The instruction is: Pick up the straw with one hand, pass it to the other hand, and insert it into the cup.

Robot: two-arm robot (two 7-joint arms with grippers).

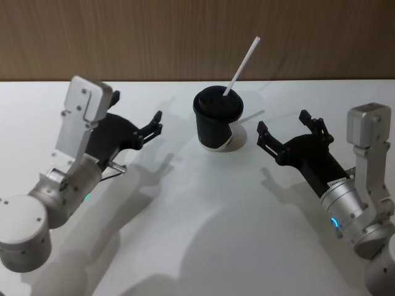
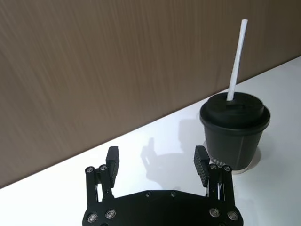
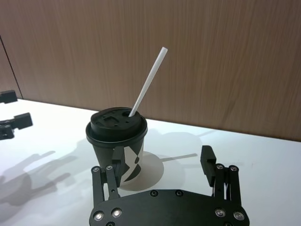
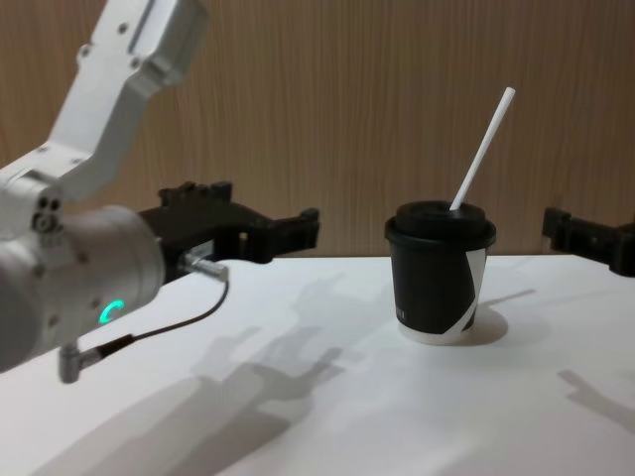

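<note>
From the head view we see the cup [image 1: 217, 118] on the white table [image 1: 203, 234], the straw [image 1: 241, 66] standing tilted in its lid. Our left gripper [image 1: 157, 126] and right gripper [image 1: 285, 131] flank it, both spread and empty.

In the left wrist view the fingers [image 2: 113, 160] gape beside the cup [image 2: 235, 132].

The chest view shows the straw [image 4: 482, 151] leaning right.

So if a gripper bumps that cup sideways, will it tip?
Possibly. The cup looks like light paper and narrows toward its base, so it may slide or tip easily. The straw leans out through the lid; a knock there would probably lever the cup over.
</note>
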